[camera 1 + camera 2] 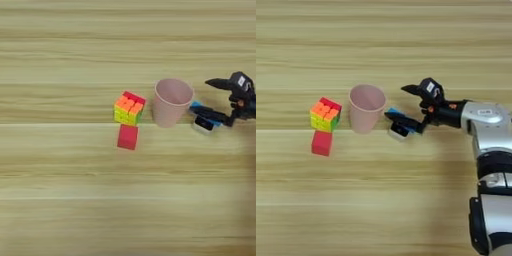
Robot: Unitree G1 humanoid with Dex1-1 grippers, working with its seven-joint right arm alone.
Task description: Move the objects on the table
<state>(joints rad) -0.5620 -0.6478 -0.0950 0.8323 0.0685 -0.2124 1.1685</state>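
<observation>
A multicoloured puzzle cube (325, 114) with orange, red, yellow and green faces is sitting furthest left on the light-tan wood-grain desk (381, 200). A small red cube (322, 143) is lying just in front of it, touching or nearly touching its near edge; which, I cannot tell.

A pale pink plastic cup (366, 107) is standing upright, mouth up, just right of the puzzle cube, with a narrow gap showing between them.

A small flat bright-blue rectangular block (398, 122) is lying just right of the cup base, apparently resting on or against a small white-and-dark piece (398, 131); the stacking is unclear.

The black two-fingered end effector (405, 105) is reaching in from the right on the silver forearm (483, 116). Its fingers are spread wide, holding nothing: the upper one is hanging clear behind the block, the lower one is lying along or just over nearly the block's whole length. Contact cannot be confirmed.

Risks, as judged:
- The lower finger is sitting so close to the cup that any leftward push could be tipping it, or sliding it into the puzzle cube.
- Closing from this straddle could be pinching the block by an edge, letting it flip or skid.
- The white-and-dark piece could be getting dragged along with the block.
</observation>
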